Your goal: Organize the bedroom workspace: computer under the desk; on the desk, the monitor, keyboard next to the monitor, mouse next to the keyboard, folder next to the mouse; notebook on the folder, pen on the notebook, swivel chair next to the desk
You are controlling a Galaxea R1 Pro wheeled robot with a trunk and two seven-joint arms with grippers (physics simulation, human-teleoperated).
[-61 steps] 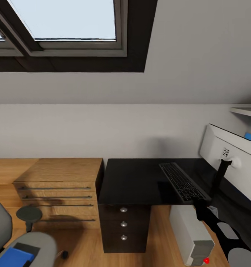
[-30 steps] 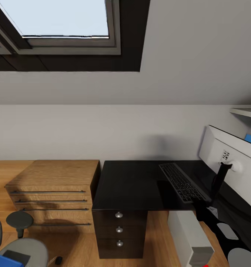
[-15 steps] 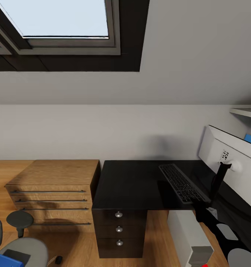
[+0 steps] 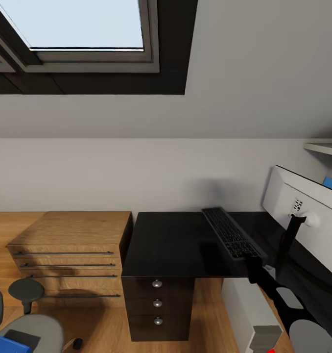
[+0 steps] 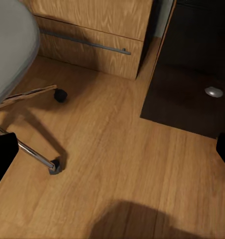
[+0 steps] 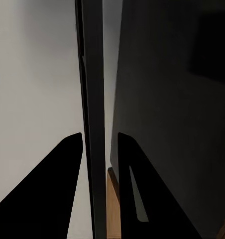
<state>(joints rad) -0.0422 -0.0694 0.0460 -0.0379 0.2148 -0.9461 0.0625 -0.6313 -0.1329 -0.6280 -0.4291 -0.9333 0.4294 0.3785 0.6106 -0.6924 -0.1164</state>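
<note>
My right gripper (image 4: pixel 252 268) (image 6: pixel 98 139) is shut on the near end of the dark grey keyboard (image 4: pixel 228 233) (image 6: pixel 94 89), holding it over the right part of the glossy black desk (image 4: pixel 171 240). The monitor (image 4: pixel 310 215) stands on the desk at the far right, white back towards me. Under the desk sits the light grey computer (image 4: pixel 251 314). The grey swivel chair (image 4: pixel 24 333) (image 5: pixel 10 45) is at the lower left with the blue folder (image 4: pixel 7 345) on its seat. My left gripper (image 5: pixel 112 154) hangs open over the wooden floor. Mouse, notebook and pen are out of view.
A low oak chest (image 4: pixel 73 245) (image 5: pixel 92 25) stands left of the desk's dark drawer unit (image 4: pixel 157 304) (image 5: pixel 213 91). The chair's chrome leg and castor (image 5: pixel 55 167) lie near my left gripper. A wall shelf (image 4: pixel 325 146) hangs at the right, and a skylight (image 4: pixel 78 24) is overhead.
The view shifted early on as the camera moved. Over the last half second my right gripper carried the keyboard leftward and farther over the desk.
</note>
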